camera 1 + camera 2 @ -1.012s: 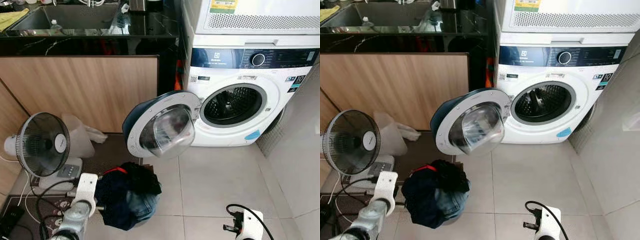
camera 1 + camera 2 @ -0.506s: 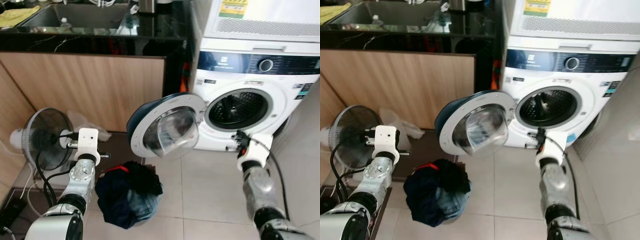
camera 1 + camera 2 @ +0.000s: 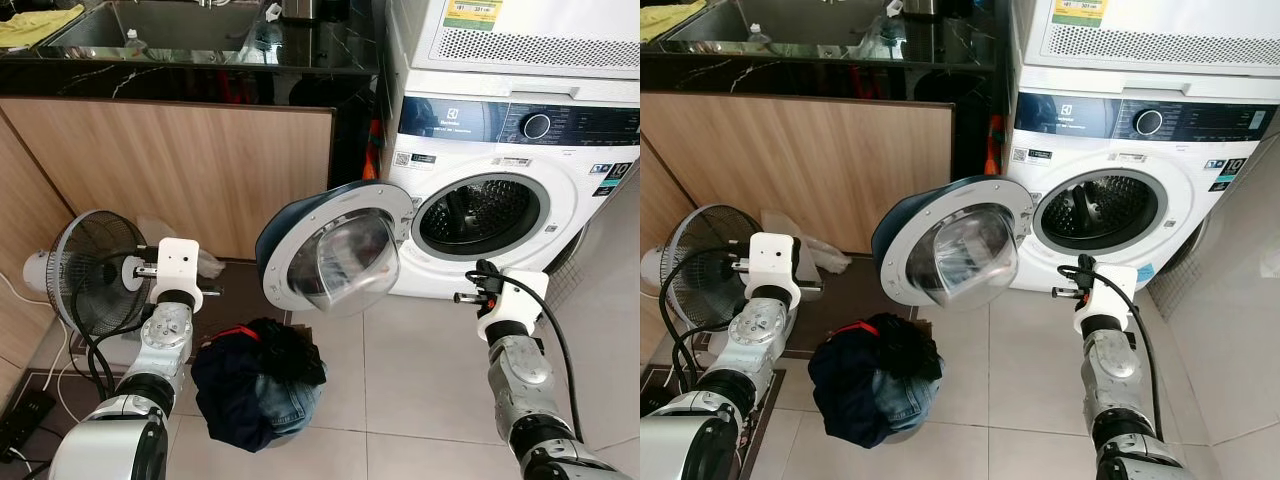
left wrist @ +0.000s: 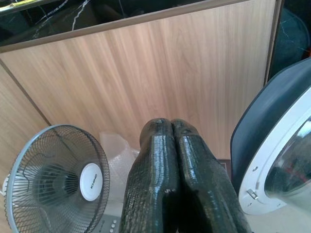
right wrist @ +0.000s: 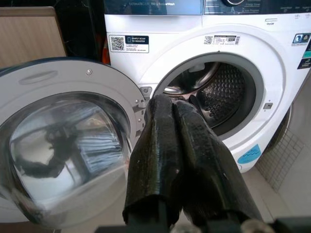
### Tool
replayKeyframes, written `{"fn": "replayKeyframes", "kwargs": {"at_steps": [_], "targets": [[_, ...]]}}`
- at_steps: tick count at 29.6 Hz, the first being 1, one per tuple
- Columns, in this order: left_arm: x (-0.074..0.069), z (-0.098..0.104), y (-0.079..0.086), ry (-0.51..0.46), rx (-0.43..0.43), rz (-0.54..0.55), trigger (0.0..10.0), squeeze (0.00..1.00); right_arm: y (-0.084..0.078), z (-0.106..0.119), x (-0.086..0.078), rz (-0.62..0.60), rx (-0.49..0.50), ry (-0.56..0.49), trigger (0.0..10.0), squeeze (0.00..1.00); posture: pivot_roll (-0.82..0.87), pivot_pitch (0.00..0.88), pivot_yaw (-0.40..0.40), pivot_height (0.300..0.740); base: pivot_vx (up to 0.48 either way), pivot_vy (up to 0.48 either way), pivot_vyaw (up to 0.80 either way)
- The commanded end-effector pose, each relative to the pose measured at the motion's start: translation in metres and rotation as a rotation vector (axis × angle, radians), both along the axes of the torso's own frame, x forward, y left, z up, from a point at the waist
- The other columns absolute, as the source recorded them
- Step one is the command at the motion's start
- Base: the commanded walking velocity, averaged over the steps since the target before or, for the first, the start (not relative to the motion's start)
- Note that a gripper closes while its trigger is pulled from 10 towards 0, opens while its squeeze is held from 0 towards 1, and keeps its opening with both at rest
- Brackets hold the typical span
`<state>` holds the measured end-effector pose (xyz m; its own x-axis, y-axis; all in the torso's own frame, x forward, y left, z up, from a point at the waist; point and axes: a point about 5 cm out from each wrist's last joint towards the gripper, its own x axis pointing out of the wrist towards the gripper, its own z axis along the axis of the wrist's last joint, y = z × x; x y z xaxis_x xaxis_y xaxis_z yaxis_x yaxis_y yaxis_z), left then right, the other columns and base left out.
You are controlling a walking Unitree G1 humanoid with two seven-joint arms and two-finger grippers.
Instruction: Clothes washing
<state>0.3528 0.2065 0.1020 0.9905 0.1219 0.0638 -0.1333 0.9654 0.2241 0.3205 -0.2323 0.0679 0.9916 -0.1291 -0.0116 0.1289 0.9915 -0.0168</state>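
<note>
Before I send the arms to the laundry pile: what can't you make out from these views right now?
- Washing machine drum: in the eye views its lower interior is hidden by the door opening's rim; the part in view looks empty.
- Pile of clothes: the garments are bunched together, so their number cannot be told.
- Control panel markings: too small to read.
- Fan: its base is cut off by the left wrist view's edge, beside the left gripper.

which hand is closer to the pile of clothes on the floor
Left. The left hand, shut and empty, is raised just left of the clothes pile, near the fan. The right hand, also shut, is farther right, facing the washer drum.
</note>
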Motion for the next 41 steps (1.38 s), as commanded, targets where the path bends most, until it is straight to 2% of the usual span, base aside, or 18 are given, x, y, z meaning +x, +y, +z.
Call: {"fn": "replayKeyframes", "kwargs": {"at_steps": [1,35,41], "targets": [[0.0018,0.0021,0.0002,0.001,0.012,-0.007,10.0,0.0,-0.004,-0.0024,-0.0035,-0.014,-0.007,0.005,10.0,0.0,0.03,0.075,-0.011,0.74,0.0,0.0,0.0],[-0.0018,-0.0072,-0.0004,0.041,0.015,-0.005,10.0,0.0,-0.0048,-0.0051,-0.0035,-0.019,-0.028,0.038,10.0,0.0,0.04,0.08,-0.01,0.74,0.0,0.0,0.0],[-0.002,-0.0074,-0.0009,0.04,0.015,-0.006,10.0,0.0,-0.0045,-0.0049,-0.0034,-0.015,-0.032,0.039,10.0,0.0,0.04,0.08,-0.01,0.706,0.0,0.0,0.0]]}}
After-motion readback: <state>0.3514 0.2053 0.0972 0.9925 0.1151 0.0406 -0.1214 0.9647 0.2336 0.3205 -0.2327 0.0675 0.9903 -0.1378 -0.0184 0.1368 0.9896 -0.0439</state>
